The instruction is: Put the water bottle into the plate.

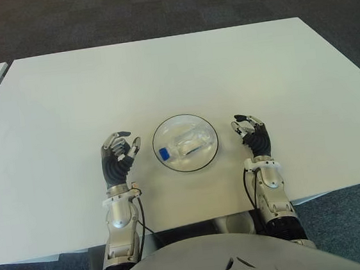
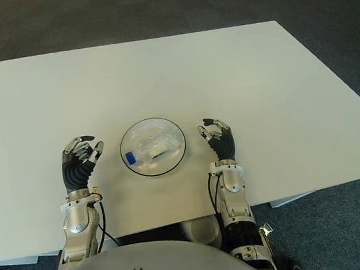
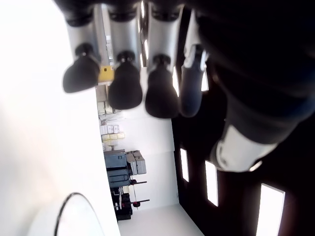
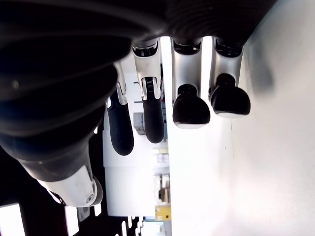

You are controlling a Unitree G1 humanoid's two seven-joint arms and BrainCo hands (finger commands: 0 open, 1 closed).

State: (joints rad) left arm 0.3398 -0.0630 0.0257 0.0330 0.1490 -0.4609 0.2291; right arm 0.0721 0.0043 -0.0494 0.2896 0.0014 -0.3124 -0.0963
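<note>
Fingers (image 3: 125,88) of both hands are loosely curled around nothing, since the water bottle (image 1: 182,145) already lies on its side inside the plate (image 1: 211,159), blue cap toward the near left. Left hand (image 1: 119,155) and right hand (image 1: 252,132) flank it just beside the rim on the counter (image 1: 160,72). A careless inward sweep could nudge the plate or, probably, set the bottle rolling.

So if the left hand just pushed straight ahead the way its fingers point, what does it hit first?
Probably nothing: the left hand points up the bare table, and the plate with the water bottle sits off to its right.
</note>
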